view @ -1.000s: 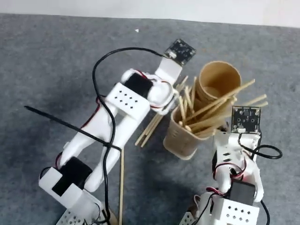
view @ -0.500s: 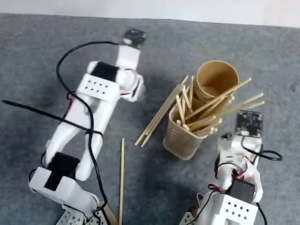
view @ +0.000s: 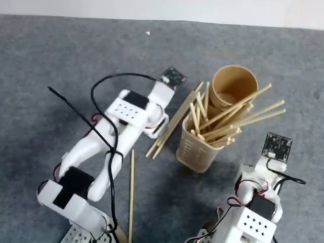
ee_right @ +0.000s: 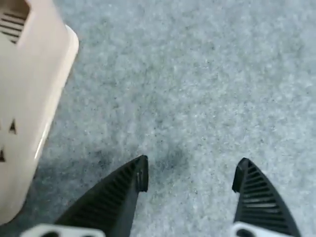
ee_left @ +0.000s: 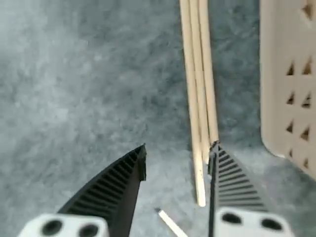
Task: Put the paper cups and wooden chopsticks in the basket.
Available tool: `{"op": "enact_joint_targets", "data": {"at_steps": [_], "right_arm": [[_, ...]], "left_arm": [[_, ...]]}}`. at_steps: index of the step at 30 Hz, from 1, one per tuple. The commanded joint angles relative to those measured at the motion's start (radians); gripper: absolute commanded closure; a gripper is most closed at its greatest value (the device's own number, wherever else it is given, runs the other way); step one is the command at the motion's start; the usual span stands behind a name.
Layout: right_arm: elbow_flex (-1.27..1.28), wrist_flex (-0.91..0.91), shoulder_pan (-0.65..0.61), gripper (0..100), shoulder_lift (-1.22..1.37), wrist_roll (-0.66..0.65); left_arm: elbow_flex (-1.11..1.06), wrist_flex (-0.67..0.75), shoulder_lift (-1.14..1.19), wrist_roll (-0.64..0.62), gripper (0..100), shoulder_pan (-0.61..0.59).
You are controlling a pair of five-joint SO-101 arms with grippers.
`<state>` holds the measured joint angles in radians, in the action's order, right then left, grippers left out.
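Note:
A beige slotted basket point(view: 193, 150) holds several wooden chopsticks point(view: 238, 115) that fan out to the right. A brown paper cup point(view: 234, 87) rises at its far end. Three loose chopsticks point(view: 171, 126) lie on the grey carpet just left of the basket. A single chopstick point(view: 131, 192) lies nearer the arm bases. My left gripper point(ee_left: 177, 158) hangs open low over the near ends of the loose chopsticks point(ee_left: 199, 98), one fingertip point(ee_left: 217, 153) beside them. The basket wall point(ee_left: 291, 74) is close by. My right gripper point(ee_right: 191, 173) is open over bare carpet, beside the basket point(ee_right: 24, 98).
The left arm point(view: 134, 109) and its black cable point(view: 76, 109) stretch over the carpet left of the basket. The right arm point(view: 258, 187) stands at the front right. A pale strip runs along the far edge.
The left arm swung away to the left, then came back down over the loose chopsticks. The right arm drew back from the basket toward its base.

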<state>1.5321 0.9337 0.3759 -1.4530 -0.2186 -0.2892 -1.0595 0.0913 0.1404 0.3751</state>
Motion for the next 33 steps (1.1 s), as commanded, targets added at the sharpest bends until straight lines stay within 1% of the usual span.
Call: {"op": "enact_joint_targets", "data": {"at_steps": [1,8,19,20,24,26,30,33], "right_arm": [[0.002,-0.022,0.010,71.1,-0.008,-0.008],[0.004,-0.022,0.008,71.1,-0.008,-0.008],[0.035,-0.024,0.007,71.1,-0.008,-0.008],[0.035,-0.024,0.007,71.1,-0.008,-0.008],[0.035,-0.024,0.005,71.1,-0.008,-0.008],[0.035,-0.024,0.005,71.1,-0.008,-0.008],[0.035,-0.024,0.005,71.1,-0.008,-0.008],[0.035,-0.024,0.005,71.1,-0.008,-0.008]], "left_arm": [[0.015,0.041,0.058,0.018,77,0.054],[0.140,0.048,0.300,0.021,77,0.059],[0.381,0.046,0.472,0.023,77,0.039],[0.406,0.041,0.495,0.023,78,0.039],[0.515,-0.064,0.573,0.023,90,0.039],[0.567,-0.114,0.601,0.025,94,0.039],[0.651,-0.181,0.641,0.025,95,0.036],[0.691,-0.195,0.653,0.020,95,-0.001]]}}
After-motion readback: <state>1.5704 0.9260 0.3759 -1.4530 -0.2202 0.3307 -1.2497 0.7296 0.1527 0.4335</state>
